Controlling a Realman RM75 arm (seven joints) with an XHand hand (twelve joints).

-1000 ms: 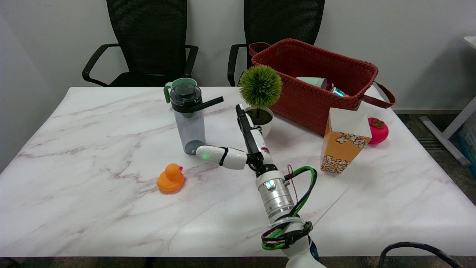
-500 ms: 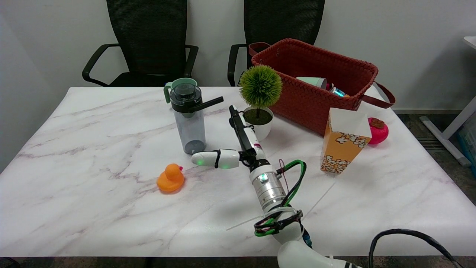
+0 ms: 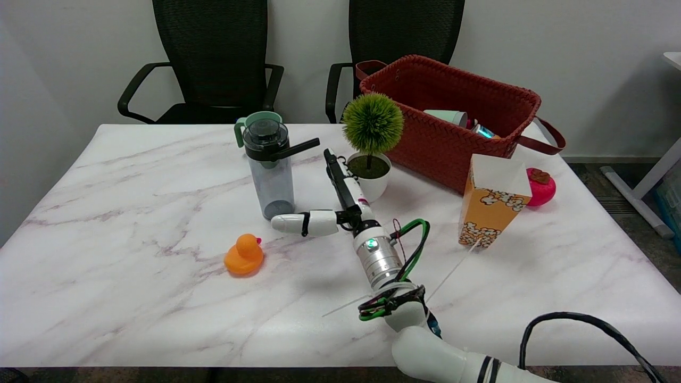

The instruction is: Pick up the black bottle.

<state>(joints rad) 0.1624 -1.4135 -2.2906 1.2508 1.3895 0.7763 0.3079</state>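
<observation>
The black bottle (image 3: 271, 167) stands upright at the table's middle back: a smoky see-through body with a black lid and a black handle sticking out to the right. My right hand (image 3: 332, 205) is open just right of it, low over the table. Its thumb points left toward the bottle's base, and the other fingers (image 3: 336, 175) stretch straight back beside the bottle. A small gap shows between the hand and the bottle; nothing is held.
A green mug (image 3: 250, 121) stands right behind the bottle. A potted green ball plant (image 3: 371, 143) is close on the hand's right. An orange duck (image 3: 244, 255) sits front left, a popcorn box (image 3: 490, 202) and a red woven basket (image 3: 452, 114) to the right.
My right arm has pushed forward and left across the table, bringing the open hand lower and closer to the bottle's base. The bottle has not moved.
</observation>
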